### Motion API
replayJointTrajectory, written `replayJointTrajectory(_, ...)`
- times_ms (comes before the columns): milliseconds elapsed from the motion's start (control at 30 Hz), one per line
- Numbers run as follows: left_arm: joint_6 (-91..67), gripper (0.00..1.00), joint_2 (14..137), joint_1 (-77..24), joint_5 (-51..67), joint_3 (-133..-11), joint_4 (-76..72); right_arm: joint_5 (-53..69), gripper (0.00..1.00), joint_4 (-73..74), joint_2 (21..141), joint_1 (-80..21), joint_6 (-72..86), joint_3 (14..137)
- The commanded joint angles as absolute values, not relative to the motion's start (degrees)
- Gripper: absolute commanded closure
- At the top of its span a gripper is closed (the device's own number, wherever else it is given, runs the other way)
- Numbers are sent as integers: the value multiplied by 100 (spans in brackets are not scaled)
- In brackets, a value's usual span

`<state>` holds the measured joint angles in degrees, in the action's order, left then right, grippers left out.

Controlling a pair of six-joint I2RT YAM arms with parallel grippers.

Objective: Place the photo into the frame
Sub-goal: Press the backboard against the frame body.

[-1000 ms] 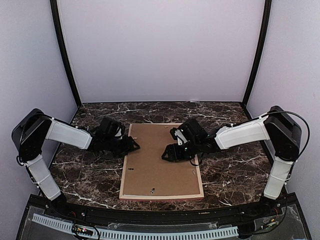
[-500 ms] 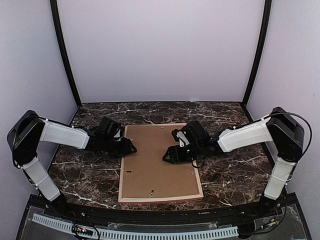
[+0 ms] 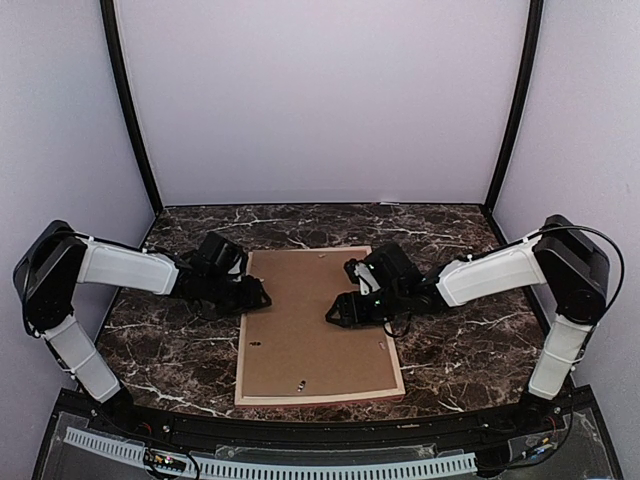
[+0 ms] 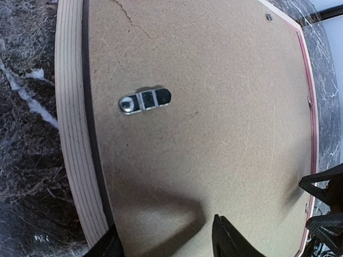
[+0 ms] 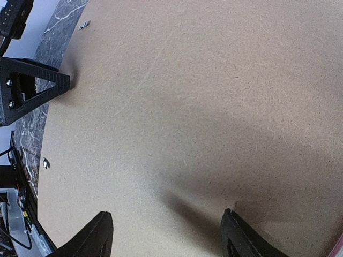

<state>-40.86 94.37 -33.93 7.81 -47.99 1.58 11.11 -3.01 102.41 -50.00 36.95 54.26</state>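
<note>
The frame [image 3: 320, 398] lies face down on the marble table, with its pale rail [image 4: 69, 134] showing in the left wrist view. A plain brown backing board [image 3: 310, 330] fills it. The photo is hidden. My left gripper [image 3: 258, 297] is open at the frame's left edge. One fingertip [image 4: 110, 243] is at the rail's inner edge, the other on the board [image 4: 214, 134]. My right gripper [image 3: 337, 312] is open and empty, low over the board's right half [image 5: 203, 96].
A metal turn clip [image 4: 144, 100] sits on the board near the left rail. Smaller clips sit along the edges [image 5: 46, 163]. The left gripper [image 5: 32, 91] shows in the right wrist view. Dark marble table [image 3: 450, 350] surrounds the frame, with walls on three sides.
The frame with its board has slid slightly left and toward the near edge. My left gripper drew back left with it. My right gripper has hardly moved.
</note>
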Motion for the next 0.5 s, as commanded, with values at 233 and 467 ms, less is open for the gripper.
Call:
replayJointTrajectory(233, -3862, 45, 9105, -3331, 301, -4968, 869, 895, 30, 463, 10288, -5036, 3767, 5133)
replayJointTrajectory(467, -3781, 42, 9043, -3329, 265, -5197, 1214, 898, 30, 460, 10301, -5029, 3755, 5133)
